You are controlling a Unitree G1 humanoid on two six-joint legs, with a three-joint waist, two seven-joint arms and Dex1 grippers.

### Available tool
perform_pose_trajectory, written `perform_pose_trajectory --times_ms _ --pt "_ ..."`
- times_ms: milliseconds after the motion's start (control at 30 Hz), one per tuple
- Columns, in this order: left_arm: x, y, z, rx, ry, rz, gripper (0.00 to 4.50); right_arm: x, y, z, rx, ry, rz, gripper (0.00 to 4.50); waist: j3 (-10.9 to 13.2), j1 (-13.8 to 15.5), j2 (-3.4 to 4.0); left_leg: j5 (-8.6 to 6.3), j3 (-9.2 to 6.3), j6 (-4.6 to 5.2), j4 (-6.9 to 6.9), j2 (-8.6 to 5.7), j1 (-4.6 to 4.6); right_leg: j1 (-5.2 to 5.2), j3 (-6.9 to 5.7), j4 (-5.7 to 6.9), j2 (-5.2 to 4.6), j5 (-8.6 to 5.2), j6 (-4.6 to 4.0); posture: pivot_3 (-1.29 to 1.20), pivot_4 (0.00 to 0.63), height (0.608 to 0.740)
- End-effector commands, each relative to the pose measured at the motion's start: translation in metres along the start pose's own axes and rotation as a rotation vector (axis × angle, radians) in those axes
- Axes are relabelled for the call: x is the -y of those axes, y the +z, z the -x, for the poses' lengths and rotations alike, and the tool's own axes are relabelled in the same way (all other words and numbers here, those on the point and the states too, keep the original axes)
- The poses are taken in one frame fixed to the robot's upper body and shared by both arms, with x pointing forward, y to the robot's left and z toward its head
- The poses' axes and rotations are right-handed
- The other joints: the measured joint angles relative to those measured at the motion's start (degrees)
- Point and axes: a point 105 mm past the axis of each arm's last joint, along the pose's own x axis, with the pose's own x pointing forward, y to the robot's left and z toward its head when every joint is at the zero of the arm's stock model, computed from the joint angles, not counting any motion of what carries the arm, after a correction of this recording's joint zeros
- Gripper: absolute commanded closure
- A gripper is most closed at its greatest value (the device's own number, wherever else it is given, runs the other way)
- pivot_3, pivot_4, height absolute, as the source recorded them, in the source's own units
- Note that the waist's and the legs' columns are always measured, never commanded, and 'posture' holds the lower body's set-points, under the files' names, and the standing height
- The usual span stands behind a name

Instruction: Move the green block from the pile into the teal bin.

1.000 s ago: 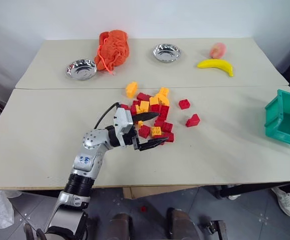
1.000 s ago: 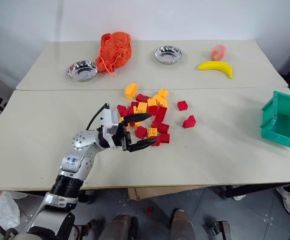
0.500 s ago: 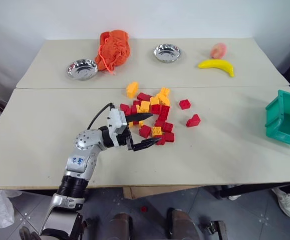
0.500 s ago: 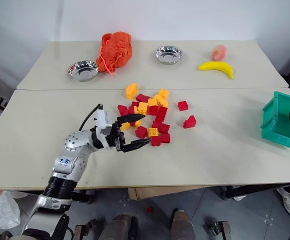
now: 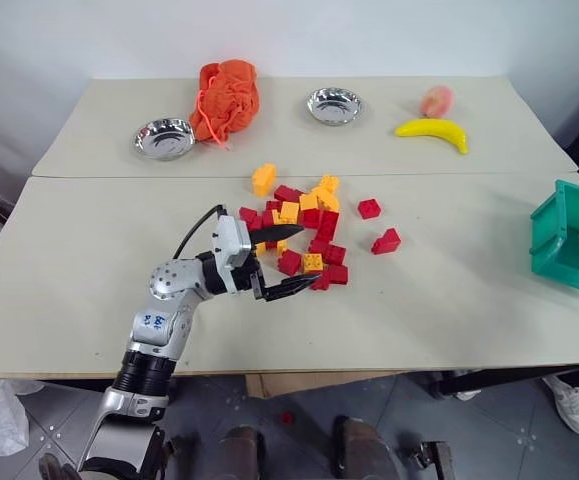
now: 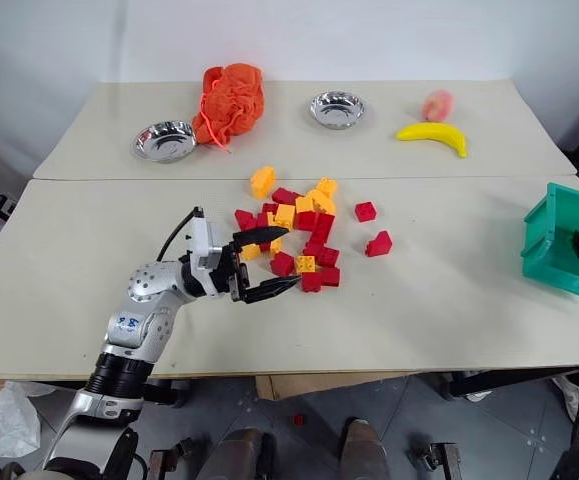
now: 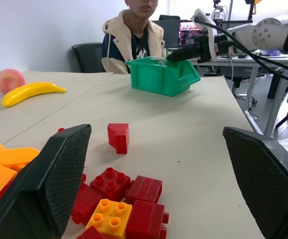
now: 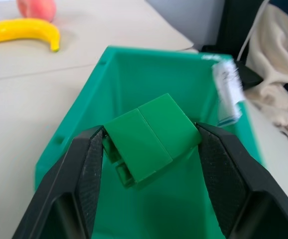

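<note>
Two black fingers of the right pincer (image 8: pixel 151 149) clamp the green block (image 8: pixel 151 142) between them, held over the open mouth of the teal bin (image 8: pixel 134 69), which sits at the right edge of the table (image 5: pixel 449 290). The left pincer (image 5: pixel 294 262) hangs with its jaws spread wide and nothing in them, just beside the near left side of the pile (image 5: pixel 309 235) of red and yellow bricks. Farther back lie a banana (image 5: pixel 431 130) and two steel bowls (image 5: pixel 164 138).

Green block (image 8: pixel 148 137) smooth glossy plastic; teal bin (image 8: pixel 134 69) glossy plastic; bowls (image 5: pixel 163 138) shiny metal; table (image 5: pixel 89 270) matt; orange net (image 5: pixel 225 98) coarse mesh.
</note>
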Motion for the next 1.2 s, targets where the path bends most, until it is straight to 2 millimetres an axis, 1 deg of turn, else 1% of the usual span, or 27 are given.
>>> perform_pose_trajectory --times_ms 33,100,200,267,367,400,433,467,567,600,667,700,733,833,900,933,967,1033,1067,1167,1200 --pt "0.002 0.012 0.0 0.033 -0.01 -0.033 0.0 0.01 0.026 0.004 0.116 -0.067 0.058 1.69 0.0 0.0 0.0 0.0 0.0 0.0 0.0 0.0 0.0 0.0 0.0 0.01 0.0 0.0 0.0 0.0 0.15 0.74" --pt "0.001 0.013 0.0 0.032 -0.011 -0.034 0.0 0.023 0.029 0.006 0.139 -0.139 0.071 1.69 0.0 0.0 0.0 0.0 -0.01 0.0 0.0 0.0 0.01 0.0 0.0 0.01 0.0 0.0 0.0 0.0 0.15 0.74" --pt "0.001 0.013 0.001 0.033 -0.011 -0.034 0.0 0.035 0.029 0.008 0.144 -0.187 0.076 1.69 0.0 0.0 0.0 0.0 -0.01 0.0 0.0 0.0 0.0 0.0 0.0 0.0 0.0 0.0 0.0 0.0 0.15 0.74" --pt "0.0 0.013 0.0 0.034 -0.01 -0.034 0.0 0.037 0.028 0.008 0.142 -0.192 0.075 2.01 0.0 -0.1 0.0 0.0 0.0 0.0 0.0 0.0 0.0 0.0 0.0 0.0 0.0 0.0 0.0 0.0 0.15 0.74" --pt "0.001 0.014 0.0 0.036 -0.012 -0.033 0.0 0.033 0.028 0.007 0.166 -0.169 0.04 2.02 0.0 -0.1 0.0 0.0 0.0 0.0 0.0 0.0 0.01 0.0 0.0 0.0 0.0 0.0 0.0 0.0 0.15 0.74" --pt "0.001 0.014 0.0 0.037 -0.013 -0.033 0.0 0.026 0.024 0.004 0.142 -0.119 0.015 2.02 0.0 -0.1 0.0 0.0 0.0 0.0 0.0 0.0 0.01 0.0 0.0 0.01 0.0 0.0 0.0 0.0 0.15 0.74" --pt "0.001 0.014 -0.001 0.038 -0.013 -0.033 0.0 0.023 0.026 0.003 0.152 -0.11 0.021 2.02 0.0 -0.1 0.0 0.0 0.0 0.0 0.0 0.0 0.01 0.0 0.0 0.01 0.0 0.0 0.0 0.0 0.15 0.74" --pt "0.001 0.014 -0.001 0.039 -0.013 -0.033 0.0 0.019 0.024 0.002 0.147 -0.093 0.003 1.27 0.0 -0.1 0.0 0.0 0.0 0.0 0.0 0.0 0.01 0.0 0.0 0.01 0.01 0.0 0.0 0.0 0.15 0.74" --pt "0.0 0.015 -0.001 0.041 -0.013 -0.034 0.0 0.01 0.02 -0.001 0.114 -0.047 0.052 0.42 0.0 -0.1 0.0 0.0 0.0 0.0 0.0 0.0 0.0 0.0 0.0 0.0 0.0 0.0 0.0 0.0 0.15 0.74" --pt "0.0 0.015 -0.001 0.041 -0.013 -0.035 0.0 0.009 0.022 -0.001 0.122 -0.052 0.09 0.06 0.0 -0.1 0.01 0.0 0.0 0.0 0.0 0.0 0.01 0.0 0.0 0.0 0.0 0.0 0.0 0.0 0.15 0.74" --pt "0.0 0.015 0.0 0.04 -0.012 -0.037 0.0 0.002 0.032 -0.003 0.15 -0.033 0.135 0.02 0.0 -0.1 0.01 0.0 0.0 0.0 0.0 0.0 0.01 0.0 0.0 0.01 0.0 0.0 0.0 0.0 0.15 0.74" --pt "0.0 0.015 0.0 0.04 -0.01 -0.036 0.0 0.0 0.036 -0.003 0.166 -0.035 0.129 0.02 0.0 -0.1 0.02 0.0 0.0 0.0 0.0 0.0 0.01 0.0 0.0 0.01 0.0 0.0 0.0 0.0 0.15 0.74" --pt "0.0 0.015 0.0 0.04 -0.009 -0.036 0.0 -0.001 0.035 -0.004 0.157 -0.03 0.122 0.02 0.0 -0.1 0.02 0.0 0.0 0.0 0.0 0.0 0.01 0.0 0.0 0.01 0.0 0.0 0.0 0.0 0.15 0.74" --pt "0.001 0.015 0.0 0.039 -0.009 -0.036 0.0 0.003 0.037 -0.004 0.165 -0.075 0.178 0.02 0.0 0.0 0.02 0.0 -0.01 0.0 0.0 0.0 0.01 0.0 0.0 0.01 0.0 0.0 0.0 0.0 0.15 0.74" --pt "0.001 0.015 0.001 0.04 -0.007 -0.037 0.0 0.007 0.045 -0.003 0.209 -0.115 0.21 0.02 0.0 0.1 0.02 0.0 -0.01 0.0 0.01 0.0 0.0 0.0 0.0 0.01 0.0 0.0 0.0 0.0 0.15 0.74" --pt "0.001 0.015 0.001 0.038 -0.006 -0.038 0.0 0.004 0.05 -0.003 0.243 -0.102 0.221 0.02 0.0 0.0 0.02 0.0 -0.01 0.0 0.01 -0.01 -0.01 0.0 0.0 0.0 0.0 0.0 0.0 0.0 0.15 0.74" --pt "0.001 0.015 0.002 0.033 -0.002 -0.043 0.0 -0.001 0.056 -0.001 0.288 -0.067 0.215 0.02 0.0 0.0 0.02 0.0 -0.01 0.0 0.01 -0.01 -0.01 0.0 0.0 0.0 0.0 0.0 0.0 0.0 0.15 0.74" --pt "0.0 0.014 0.009 0.011 0.002 -0.056 0.0 -0.033 0.065 0.003 0.374 0.155 0.149 0.02 0.0 -0.1 0.02 0.0 -0.01 0.0 0.0 0.0 0.0 0.0 0.0 -0.01 0.0 0.0 0.0 0.0 0.15 0.74" --pt "0.0 0.013 0.013 -0.008 0.008 -0.07 0.0 -0.051 0.066 0.008 0.397 0.273 0.147 0.02 0.0 -0.2 0.02 0.0 -0.01 0.0 -0.01 0.01 0.01 0.0 -0.01 -0.01 0.01 0.0 0.0 0.0 0.15 0.74" --pt "-0.006 0.013 0.03 -0.059 0.059 -0.108 0.0 -0.1 0.06 0.026 0.383 0.575 0.167 0.02 0.0 -0.4 0.05 0.0 -0.01 -0.01 -0.05 0.08 0.07 0.0 -0.01 0.01 0.07 0.0 0.0 0.0 0.15 0.74" --pt "-0.008 0.014 0.035 -0.068 0.077 -0.117 0.0 -0.109 0.058 0.029 0.367 0.631 0.168 0.02 0.0 -0.3 0.05 0.0 -0.01 -0.01 -0.05 0.08 0.06 0.0 -0.01 0.01 0.06 0.0 0.0 0.0 0.15 0.74"
